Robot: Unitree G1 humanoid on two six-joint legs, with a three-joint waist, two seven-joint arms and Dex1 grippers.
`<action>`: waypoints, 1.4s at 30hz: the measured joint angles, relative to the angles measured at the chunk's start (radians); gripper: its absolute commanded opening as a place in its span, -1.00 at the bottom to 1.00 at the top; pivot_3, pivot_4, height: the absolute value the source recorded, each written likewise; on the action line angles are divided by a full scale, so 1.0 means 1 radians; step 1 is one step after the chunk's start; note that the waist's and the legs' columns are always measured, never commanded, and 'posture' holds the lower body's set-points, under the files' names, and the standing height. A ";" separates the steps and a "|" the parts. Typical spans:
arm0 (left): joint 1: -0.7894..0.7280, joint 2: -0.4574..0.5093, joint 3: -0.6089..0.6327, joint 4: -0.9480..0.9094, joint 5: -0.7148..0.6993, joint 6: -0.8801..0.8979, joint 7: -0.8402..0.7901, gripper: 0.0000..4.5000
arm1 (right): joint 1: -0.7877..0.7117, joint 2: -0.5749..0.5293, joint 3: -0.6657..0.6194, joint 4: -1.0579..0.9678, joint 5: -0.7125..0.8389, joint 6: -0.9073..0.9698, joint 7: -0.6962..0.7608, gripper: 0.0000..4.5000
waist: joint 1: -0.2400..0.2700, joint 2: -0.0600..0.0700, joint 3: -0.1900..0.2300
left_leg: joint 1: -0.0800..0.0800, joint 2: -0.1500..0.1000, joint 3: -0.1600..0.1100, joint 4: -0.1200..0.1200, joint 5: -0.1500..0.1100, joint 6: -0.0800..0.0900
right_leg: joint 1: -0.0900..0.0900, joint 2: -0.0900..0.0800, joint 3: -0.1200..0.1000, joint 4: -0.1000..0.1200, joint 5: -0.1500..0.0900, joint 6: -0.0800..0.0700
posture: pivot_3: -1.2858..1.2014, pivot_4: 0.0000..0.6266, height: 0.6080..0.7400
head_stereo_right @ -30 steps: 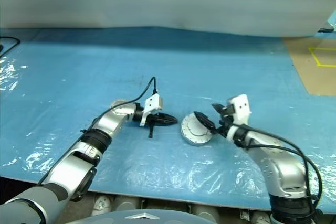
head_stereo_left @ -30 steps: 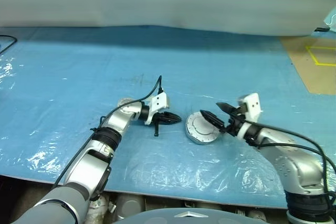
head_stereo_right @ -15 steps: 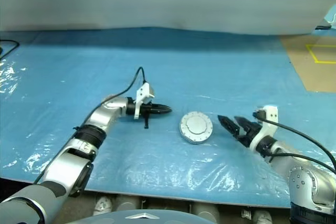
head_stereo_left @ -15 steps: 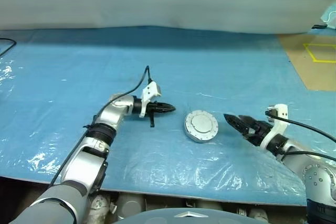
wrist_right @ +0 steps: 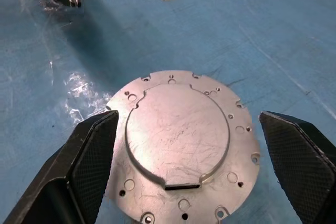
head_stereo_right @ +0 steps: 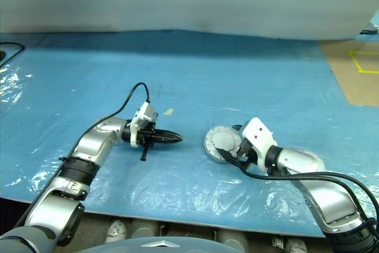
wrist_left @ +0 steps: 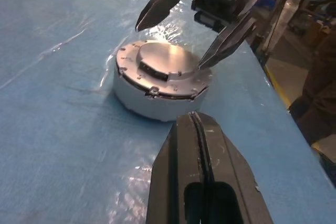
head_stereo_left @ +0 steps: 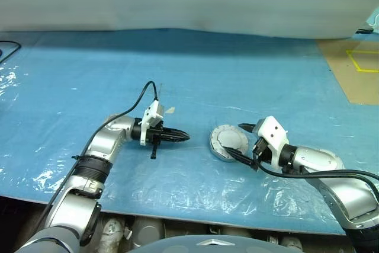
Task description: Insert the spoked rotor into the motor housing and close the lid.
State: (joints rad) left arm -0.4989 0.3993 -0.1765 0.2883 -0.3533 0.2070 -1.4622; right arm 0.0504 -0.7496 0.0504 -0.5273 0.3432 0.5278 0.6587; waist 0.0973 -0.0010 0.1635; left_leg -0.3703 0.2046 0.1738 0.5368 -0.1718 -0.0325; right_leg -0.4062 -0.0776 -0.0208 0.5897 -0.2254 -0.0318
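Workshop or lab: blue plastic-sheeted bench (head_stereo_left: 71, 87), yellow-taped floor (head_stereo_left: 364, 63).

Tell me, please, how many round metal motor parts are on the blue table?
1: a closed silver motor housing between the open right gripper's fingers. Inner parts may be hidden.

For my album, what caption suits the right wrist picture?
Open right gripper straddling the lid on the blue table cover.

Around the lid (head_stereo_left: 228, 142), the right gripper (head_stereo_left: 244, 140) straddles its right side, while blue sheet (head_stereo_left: 195, 87) lies bare beyond.
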 measured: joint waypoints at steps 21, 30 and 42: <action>0.023 -0.010 -0.012 -0.008 0.023 -0.047 0.054 -1.00 | -0.035 0.063 0.075 0.107 -0.111 -0.134 0.023 0.31 | -0.004 0.000 0.000 | 0.003 0.001 0.000 0.006 0.000 0.001 | 0.002 0.001 0.001 0.006 0.000 0.000 | 0.03 -0.52 1.00; 0.023 -0.015 -0.024 0.011 0.027 -0.063 0.061 -1.00 | -0.085 0.161 -0.024 0.090 0.086 0.120 -0.007 0.31 | -0.002 0.000 0.000 | 0.002 0.001 0.000 0.009 0.000 0.001 | 0.000 0.001 0.002 0.012 0.000 -0.001 | 0.03 -0.52 1.00; 0.023 -0.019 -0.028 0.018 0.030 -0.078 0.072 -1.00 | -0.082 0.207 0.043 0.132 -0.018 0.050 -0.050 0.31 | -0.005 0.000 -0.001 | 0.005 0.001 0.000 0.010 0.000 0.000 | 0.000 0.001 0.003 0.014 -0.001 -0.001 | 0.03 -0.52 1.00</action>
State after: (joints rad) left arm -0.4762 0.3805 -0.2041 0.3062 -0.3235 0.1289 -1.3904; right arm -0.0316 -0.5430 0.0939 -0.3954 0.3249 0.5780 0.6090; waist 0.0920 -0.0013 0.1628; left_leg -0.3657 0.2056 0.1738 0.5464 -0.1719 -0.0322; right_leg -0.4061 -0.0768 -0.0180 0.6041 -0.2259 -0.0329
